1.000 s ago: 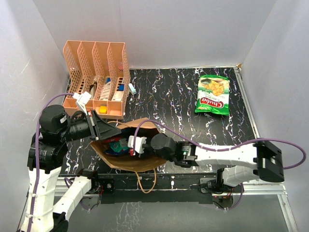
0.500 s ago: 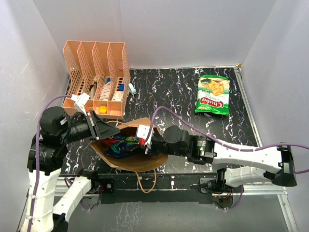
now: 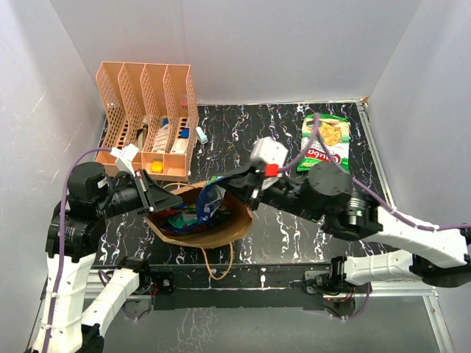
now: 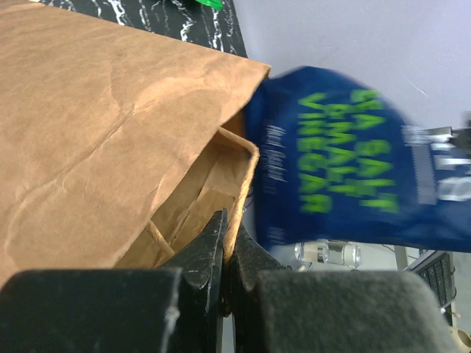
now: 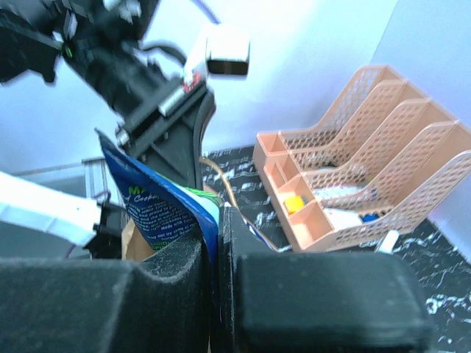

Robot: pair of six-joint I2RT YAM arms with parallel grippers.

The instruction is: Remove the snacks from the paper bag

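The brown paper bag (image 3: 229,226) lies open near the table's front edge, and more snacks (image 3: 176,219) show inside its mouth. My left gripper (image 3: 176,200) is shut on the bag's paper rim and holds it up. My right gripper (image 3: 227,185) is shut on the edge of a dark blue snack packet (image 3: 209,198), which hangs above the bag's mouth. That dark blue packet (image 4: 331,158) carries green lettering, and the right wrist view shows it pinched between my fingers (image 5: 188,265). A large green snack bag (image 3: 324,143) lies flat at the back right.
An orange perforated file organizer (image 3: 145,95) with small stationery stands at the back left, close behind the bag. A small white item (image 3: 201,134) lies beside it. White walls close the table in on three sides.
My right gripper has risen out of the bag, moving up with the dark blue packet in it. The left gripper has kept its hold on the rim.
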